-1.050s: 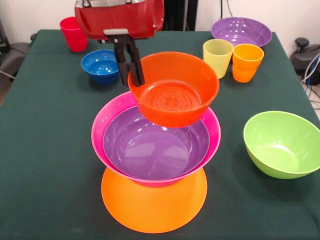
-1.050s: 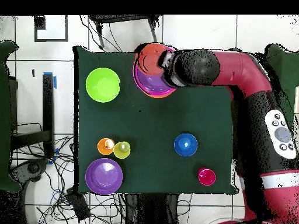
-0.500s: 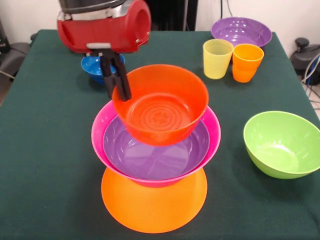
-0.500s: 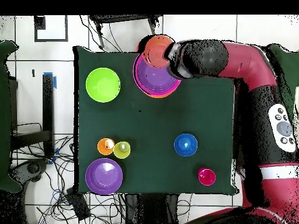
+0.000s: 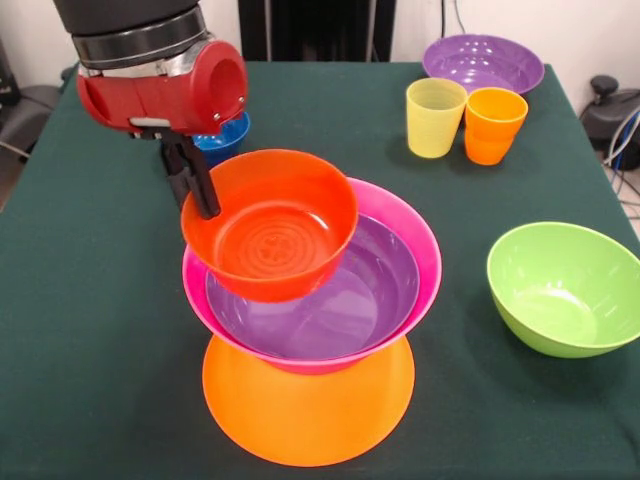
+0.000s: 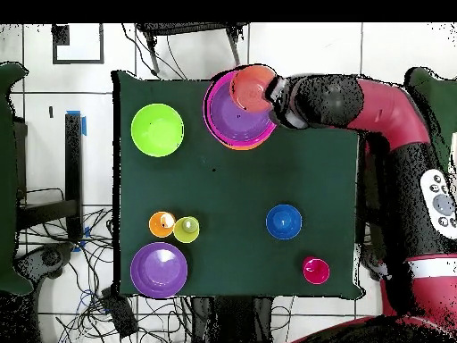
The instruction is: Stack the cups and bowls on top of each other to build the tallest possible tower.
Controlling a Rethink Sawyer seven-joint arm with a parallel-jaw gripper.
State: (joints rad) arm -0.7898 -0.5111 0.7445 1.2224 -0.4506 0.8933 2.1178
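My gripper [image 5: 206, 205] is shut on the left rim of the small red-orange bowl [image 5: 270, 228], which hangs over the left side of the tower [image 5: 310, 400]. The tower is an upturned large orange bowl carrying a hot pink bowl [image 5: 405, 228] with a purple bowl [image 5: 365, 290] nested inside. From above, the gripper [image 6: 275, 91] holds the red-orange bowl [image 6: 252, 87] at the edge of the tower [image 6: 234, 121]. The pale yellow cup [image 5: 435, 117] and orange cup [image 5: 494, 125] stand side by side. The red cup [image 6: 315, 270] shows only in the overhead view.
A lime green bowl [image 5: 565, 287] sits to the right of the tower. A second purple bowl [image 5: 483, 62] lies behind the cups. The small blue bowl [image 5: 230, 135] peeks out behind the arm's red wrist [image 5: 165, 95]. Cables lie on the floor beyond the table edge [image 6: 116, 179].
The gripper has carried the red-orange bowl leftward and lower in the front view, from above the tower's far side to its left side. Everything else has stayed put.
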